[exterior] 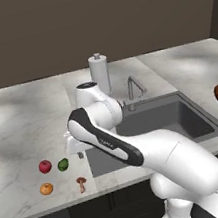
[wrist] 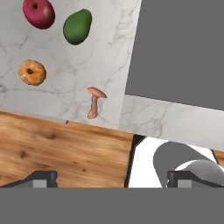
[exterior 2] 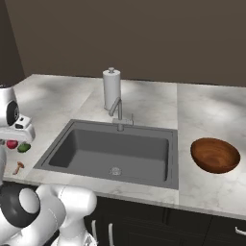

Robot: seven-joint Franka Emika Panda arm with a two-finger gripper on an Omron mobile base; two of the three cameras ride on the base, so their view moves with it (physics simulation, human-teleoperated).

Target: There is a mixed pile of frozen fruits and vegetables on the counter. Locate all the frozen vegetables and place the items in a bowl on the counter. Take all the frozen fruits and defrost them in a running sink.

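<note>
On the white marble counter (exterior: 18,127), left of the sink (exterior: 158,117), the mixed pile lies spread out: a red apple (exterior: 45,166), a dark-green rounded piece (exterior: 63,164), an orange (exterior: 46,189) and a brown mushroom (exterior: 81,183). My gripper (exterior: 77,154) hovers open and empty above the counter's front edge, between the pile and the sink. In the hand view the apple (wrist: 39,12), green piece (wrist: 78,26), orange (wrist: 32,72) and mushroom (wrist: 94,101) lie ahead of my gripper (wrist: 113,179), well apart from its fingertips (wrist: 41,178). The reddish-brown bowl (exterior 2: 215,154) sits on the counter right of the sink (exterior 2: 115,151).
A thin silver faucet (exterior: 134,89) stands behind the basin, with a tall paper-towel cylinder (exterior: 99,72) just behind it. The wooden floor (wrist: 57,153) shows below the counter's front edge. My own arm (exterior: 117,145) crosses the sink's left side.
</note>
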